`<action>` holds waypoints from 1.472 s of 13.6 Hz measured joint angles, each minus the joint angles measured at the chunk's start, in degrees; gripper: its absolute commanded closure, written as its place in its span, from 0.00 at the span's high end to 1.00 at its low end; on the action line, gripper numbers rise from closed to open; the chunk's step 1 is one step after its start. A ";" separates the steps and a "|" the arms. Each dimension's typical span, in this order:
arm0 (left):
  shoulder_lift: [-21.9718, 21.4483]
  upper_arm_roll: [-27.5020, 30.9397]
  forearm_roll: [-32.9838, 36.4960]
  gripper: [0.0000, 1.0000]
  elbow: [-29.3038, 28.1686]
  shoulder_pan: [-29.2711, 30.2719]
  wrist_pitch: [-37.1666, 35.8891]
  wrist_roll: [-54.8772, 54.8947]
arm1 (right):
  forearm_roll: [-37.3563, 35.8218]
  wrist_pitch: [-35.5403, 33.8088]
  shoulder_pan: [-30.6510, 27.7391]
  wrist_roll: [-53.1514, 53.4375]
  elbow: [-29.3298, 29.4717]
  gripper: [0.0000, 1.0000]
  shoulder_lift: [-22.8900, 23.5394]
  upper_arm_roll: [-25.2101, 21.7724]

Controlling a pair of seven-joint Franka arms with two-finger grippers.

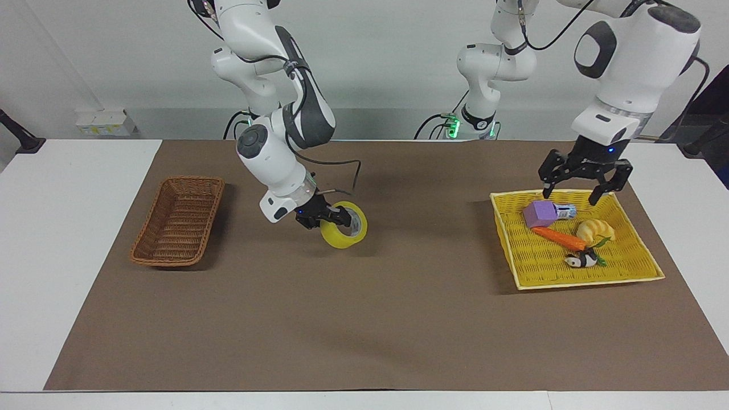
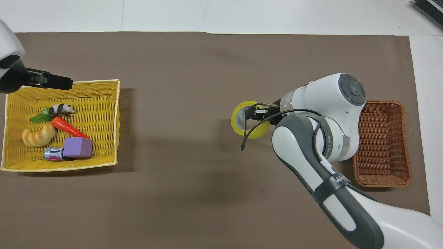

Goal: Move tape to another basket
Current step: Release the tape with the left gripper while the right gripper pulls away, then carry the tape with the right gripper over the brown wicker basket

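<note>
The right gripper (image 1: 329, 217) pinches the wall of the tape (image 1: 344, 226), one finger inside the core and one outside, and holds the roll tilted in the air above the mat (image 1: 364, 319), between the two baskets and nearer the basket (image 1: 177, 221), which lies toward 9 o'clock of the tape in the facing view (toward 3 o'clock in the overhead view). The left gripper (image 1: 581, 183) moves with fingers spread above the side of the yellow basket (image 1: 643, 273) away from the robot, at about 3 o'clock of the tape in the facing view. Risks, as judged from here: the grip covers only a narrow arc of the wall, so the roll may swing or slip during transit; the basket is narrow, so a low approach could strike its rim and shove it, and a tilted release could let the roll tip over the sloping side and roll away across the mat. Hidden or unclear: the finger contact on the tape is largely covered by the wrist and cable in the overhead view; the right arm also covers one edge of the basket there; the left arm is cut off at the frame edge.
</note>
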 measured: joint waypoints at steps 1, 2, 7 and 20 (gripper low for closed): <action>-0.17 0.03 0.07 1.00 2.18 0.38 -3.24 0.30 | -1.42 -2.33 -0.94 0.03 0.79 0.00 -0.66 -0.06; -0.32 0.05 0.13 1.00 4.07 0.44 -6.55 0.33 | -3.08 -4.90 -1.94 0.05 1.64 0.00 -1.38 -0.09; -0.34 0.06 2.41 1.00 8.75 0.45 -14.32 0.56 | -10.23 -15.77 -7.54 0.08 6.05 0.00 -3.86 -0.19; -0.34 0.00 2.92 1.00 8.92 0.45 -14.43 1.94 | -21.37 -29.71 -26.06 -12.59 10.70 0.00 -5.37 -0.32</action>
